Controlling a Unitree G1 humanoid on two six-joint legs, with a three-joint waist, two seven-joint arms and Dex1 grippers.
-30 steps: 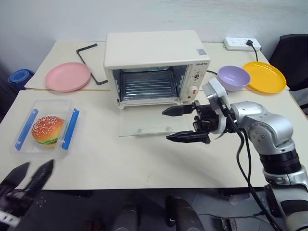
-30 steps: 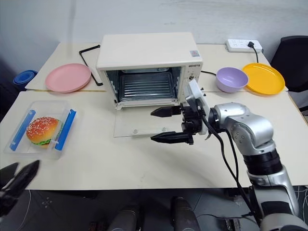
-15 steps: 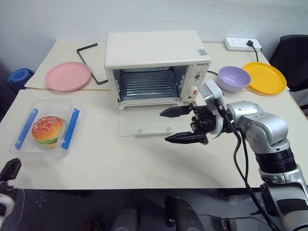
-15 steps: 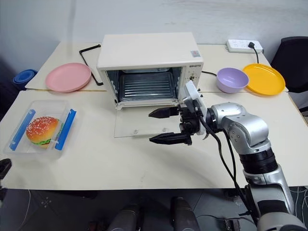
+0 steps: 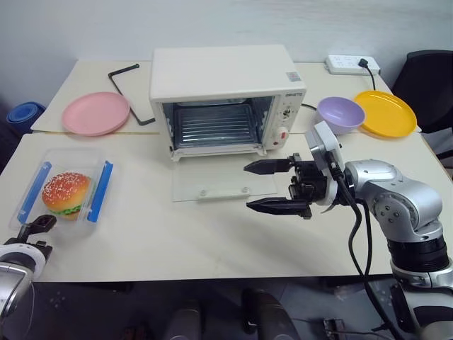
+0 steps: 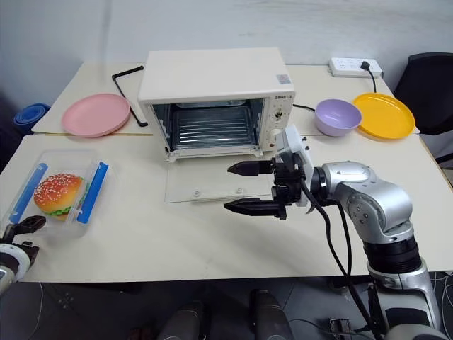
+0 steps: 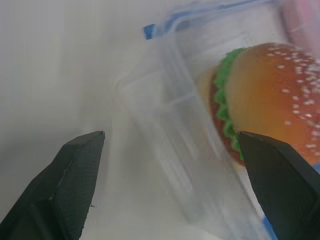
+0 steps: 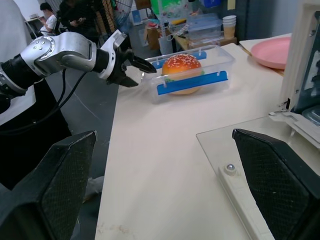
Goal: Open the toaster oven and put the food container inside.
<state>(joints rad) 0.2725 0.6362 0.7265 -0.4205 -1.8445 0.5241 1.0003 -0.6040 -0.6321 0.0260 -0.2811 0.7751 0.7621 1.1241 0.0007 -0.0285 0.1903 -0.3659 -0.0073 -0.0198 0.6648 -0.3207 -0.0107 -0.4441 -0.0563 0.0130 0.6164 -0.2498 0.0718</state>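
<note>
The cream-white toaster oven (image 5: 226, 78) stands at the back middle of the table. Its glass door (image 5: 223, 185) lies flat and open, and the rack inside is bare. The food container (image 5: 64, 195), a clear box with blue clips and a sesame-bun burger (image 7: 272, 107) inside, sits at the table's left edge. My left gripper (image 5: 37, 227) is open just in front of the container's near end, apart from it; it also shows as the left gripper (image 8: 134, 66) in the right wrist view. My right gripper (image 5: 249, 186) hangs open over the door's right end with nothing between its fingers (image 8: 60, 185).
A pink plate (image 5: 95, 112) and a bent black rod (image 5: 127, 92) lie at the back left. A purple bowl (image 5: 341, 113), a yellow plate (image 5: 386, 113) and a power strip (image 5: 350, 64) are at the back right. People sit in the background (image 8: 47, 17).
My left gripper has come down to the container's near end and has rolled over. The right gripper has stayed in place.
</note>
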